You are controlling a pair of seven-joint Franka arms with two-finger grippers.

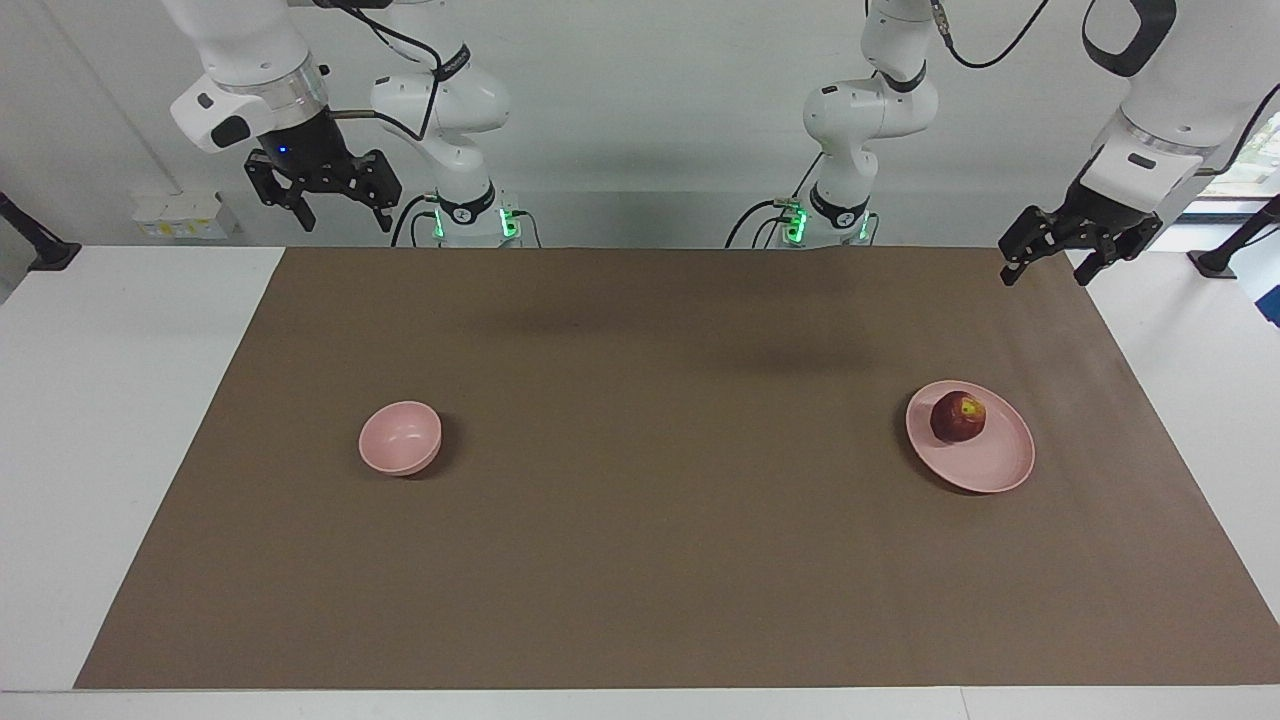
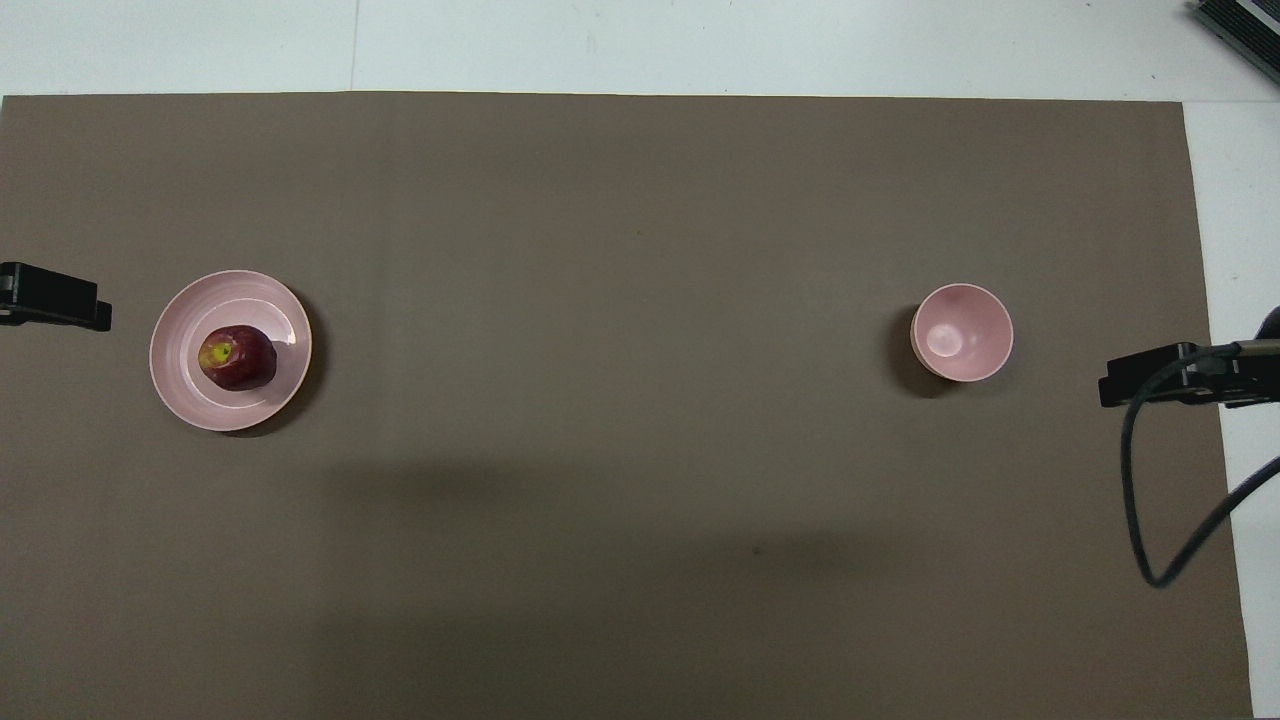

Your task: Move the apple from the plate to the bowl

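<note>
Apple [image 1: 958, 416] on plate [image 1: 985, 462], well apart from bowl [image 1: 400, 437]. In facing view only: left claw [image 1: 1052, 270] and right claw [image 1: 341, 215] up high, wide open, holding nothing. From overhead, just dark tips at the surface [image 2: 640, 500] edges.

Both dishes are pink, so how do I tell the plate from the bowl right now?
The plate is wide, flat and shallow; the bowl is smaller and deeper. The plate carries the apple; the bowl is empty. The plate sits toward the left arm's end of the table, the bowl toward the right arm's end. Both are round, pink, and upright on the brown mat.
</note>
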